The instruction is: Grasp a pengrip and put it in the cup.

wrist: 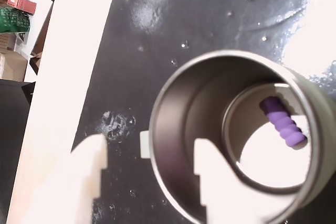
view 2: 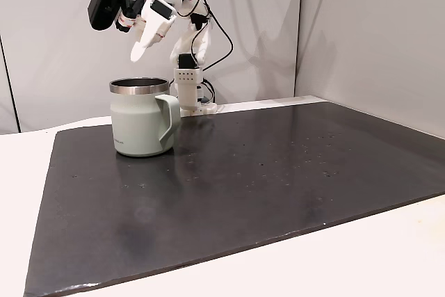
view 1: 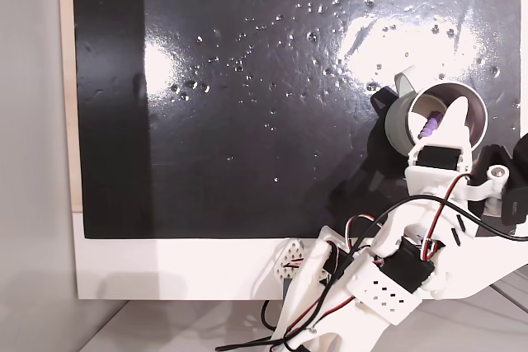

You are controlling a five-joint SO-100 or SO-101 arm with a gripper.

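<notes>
Pengrip [wrist: 283,123]: purple, ribbed, lying inside steel-lined cup [wrist: 173,145], right of frame. Gripper [wrist: 149,169]: apparently open, empty, above cup.

Pengrip [wrist: 283,123]: small purple ribbed tube, lying tilted on the bottom inside the cup [wrist: 173,129]. Cup upright on the dark surface [view 2: 278,172], shiny steel interior and rim, grey-green outside, pale handle [view 2: 169,122] facing right in a fixed view.
</notes>
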